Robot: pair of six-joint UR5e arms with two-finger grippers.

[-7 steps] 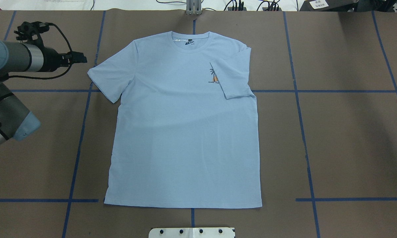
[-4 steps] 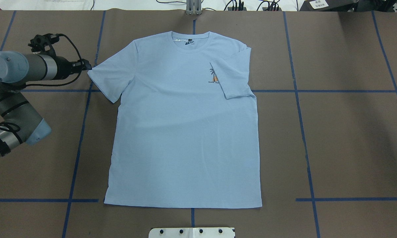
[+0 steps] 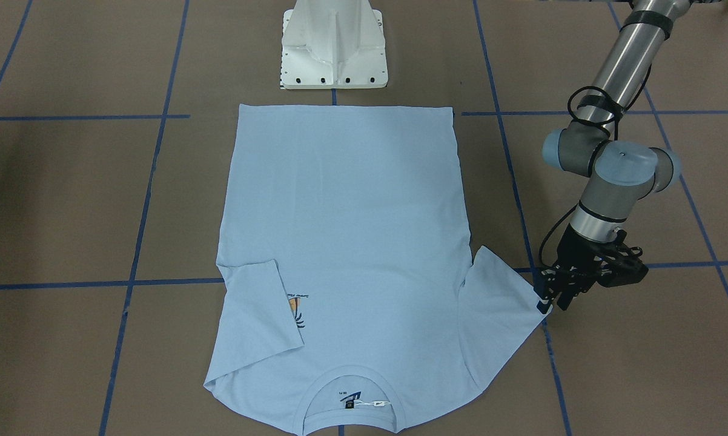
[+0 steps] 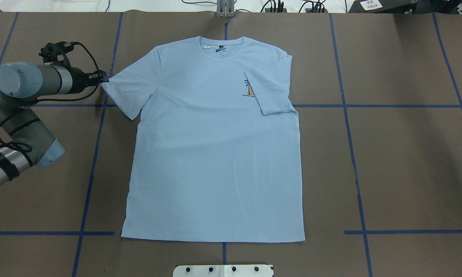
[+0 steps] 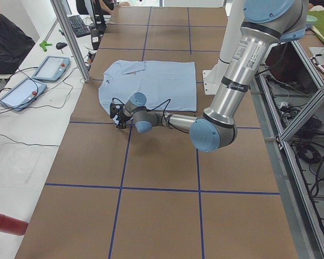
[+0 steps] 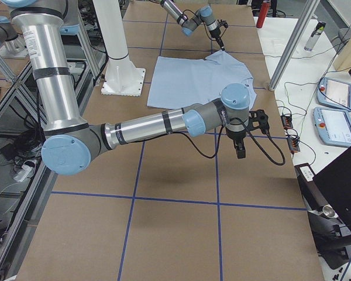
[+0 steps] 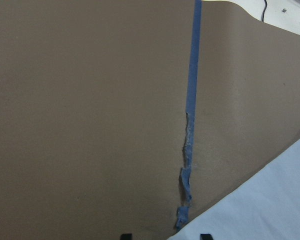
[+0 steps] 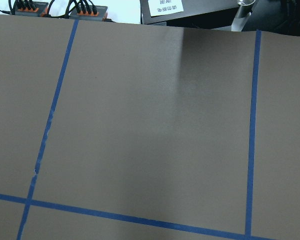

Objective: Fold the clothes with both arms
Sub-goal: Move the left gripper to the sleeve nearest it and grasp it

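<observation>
Lengthways, T-shirt (image 4: 215,161) face-up; collar (image 4: 222,58) farthest from pedestal (image 4: 223,270), hem (image 4: 215,239) toward it

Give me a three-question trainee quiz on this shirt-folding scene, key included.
1. True or false: the T-shirt is already folded in half.
2. Where is the left gripper? A: at the collar. B: at the hem. C: at the spread sleeve, by its edge.
3. Fill in: the folded sleeve partly covers the chest ____.

Key: 1 false; 2 C; 3 print.
</observation>
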